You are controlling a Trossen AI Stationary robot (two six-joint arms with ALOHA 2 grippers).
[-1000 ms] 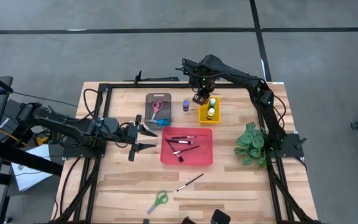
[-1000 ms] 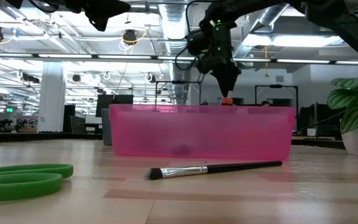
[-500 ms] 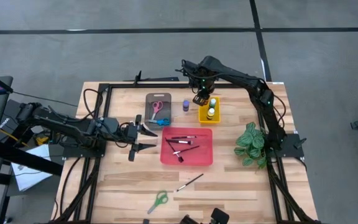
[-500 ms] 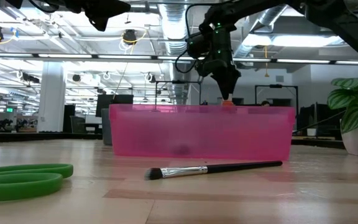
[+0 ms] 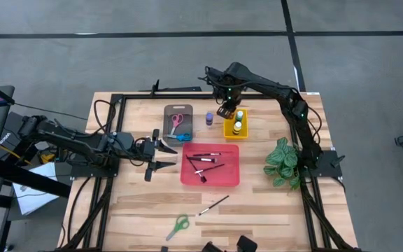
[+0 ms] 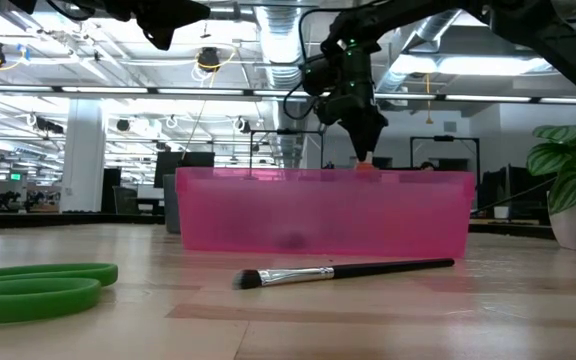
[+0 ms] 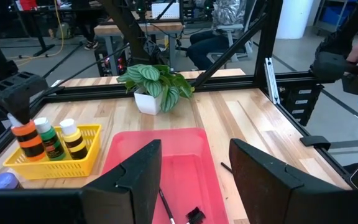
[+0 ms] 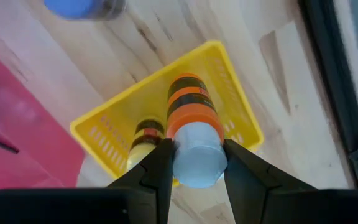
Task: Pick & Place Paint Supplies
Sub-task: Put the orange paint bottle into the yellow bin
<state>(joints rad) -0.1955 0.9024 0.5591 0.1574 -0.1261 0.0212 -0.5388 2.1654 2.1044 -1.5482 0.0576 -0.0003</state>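
Observation:
My right gripper [image 5: 224, 110] is over the far end of the yellow tray [image 5: 235, 130], shut on an orange paint bottle [image 8: 190, 109] with a white cap. A green bottle [image 7: 50, 140] and a yellow bottle [image 7: 73, 138] stand in the same tray. A purple bottle [image 5: 208, 119] stands on the table beside it. My left gripper [image 5: 168, 155] is open and empty, left of the red tray [image 5: 210, 180], which holds several brushes. A loose brush [image 5: 213, 205] and green scissors [image 5: 177, 226] lie near the table's front edge. My right gripper pinches the orange bottle's white cap [image 8: 196, 163] between its two fingers. The fingers [image 7: 14, 107] come from above, pointing down. The bottle hangs upright below them, its lower end inside the yellow tray; whether it stands on the tray floor I cannot tell.
A grey tray [image 5: 168, 112] with pink scissors stands at the back, and blue scissors [image 5: 182, 136] lie at its near edge. A potted leafy plant [image 5: 282, 162] stands at the right. A dark frame runs along the table's edges.
My right gripper has gone down a little with the orange bottle into the yellow tray, the bottle staying upright.

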